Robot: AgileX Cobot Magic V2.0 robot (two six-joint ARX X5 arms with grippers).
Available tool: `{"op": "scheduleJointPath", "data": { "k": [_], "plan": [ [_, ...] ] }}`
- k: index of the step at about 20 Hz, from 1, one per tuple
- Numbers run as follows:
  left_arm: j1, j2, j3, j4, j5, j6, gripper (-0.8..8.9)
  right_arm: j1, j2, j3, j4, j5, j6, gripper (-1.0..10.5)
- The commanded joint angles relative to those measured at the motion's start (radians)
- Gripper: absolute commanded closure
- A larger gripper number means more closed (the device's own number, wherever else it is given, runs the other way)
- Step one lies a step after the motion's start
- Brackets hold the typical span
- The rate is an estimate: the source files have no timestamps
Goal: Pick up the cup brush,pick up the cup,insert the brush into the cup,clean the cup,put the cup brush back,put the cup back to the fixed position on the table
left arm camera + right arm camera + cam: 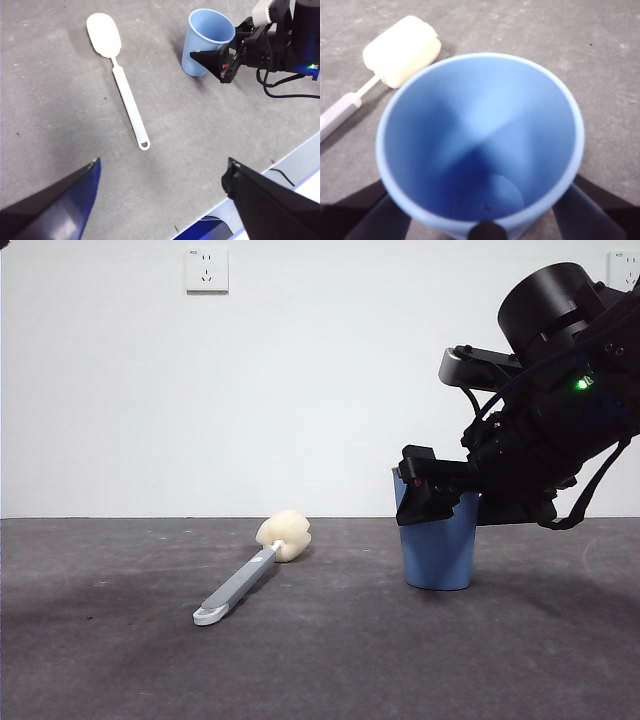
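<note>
Already bracketed: the cup [437, 545] stands between the right gripper's [437, 495] fingers, spread at its upper wall, no squeeze discernible.
Well apart, the brush [120, 75] lies flat on the surface [120, 660], handle toward the left gripper [160, 192], open and empty above.

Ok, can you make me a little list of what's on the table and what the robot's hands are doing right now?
cup brush: lying flat on the table, sponge head away from the camera, nothing touching it
cup: blue, upright, empty, standing on the table
right gripper: a jaw on each side of the cup near the rim; cup no longer lifted
left gripper: open, up above the table, holding nothing
done so far: cup picked up and set back down
</note>
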Motion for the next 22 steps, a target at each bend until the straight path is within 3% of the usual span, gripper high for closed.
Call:
{"op": "scheduleJointPath", "data": {
  "k": [1,6,10,13,18,22],
  "plan": [
    [0.002,-0.002,-0.007,0.004,-0.001,0.011,3.97,0.002,0.028,-0.023,-0.061,0.000,-0.005,4.0],
    [0.002,-0.002,-0.007,-0.015,0.000,0.011,3.97,0.002,-0.005,-0.023,-0.043,0.002,-0.005,3.4],
    [0.002,-0.002,-0.007,-0.019,0.000,0.011,3.97,0.005,-0.101,-0.023,-0.142,-0.001,-0.004,3.4],
    [0.002,-0.002,-0.007,-0.018,-0.001,0.011,3.97,0.011,-0.249,-0.023,-0.309,-0.001,0.006,3.4],
    [0.002,-0.002,-0.007,-0.018,0.000,0.013,3.98,0.047,-0.585,-0.017,-0.679,-0.003,0.130,3.4],
    [0.002,-0.002,-0.007,-0.018,0.002,0.016,4.05,0.106,-0.819,0.051,-1.011,-0.064,0.167,3.5]
  ]
}}
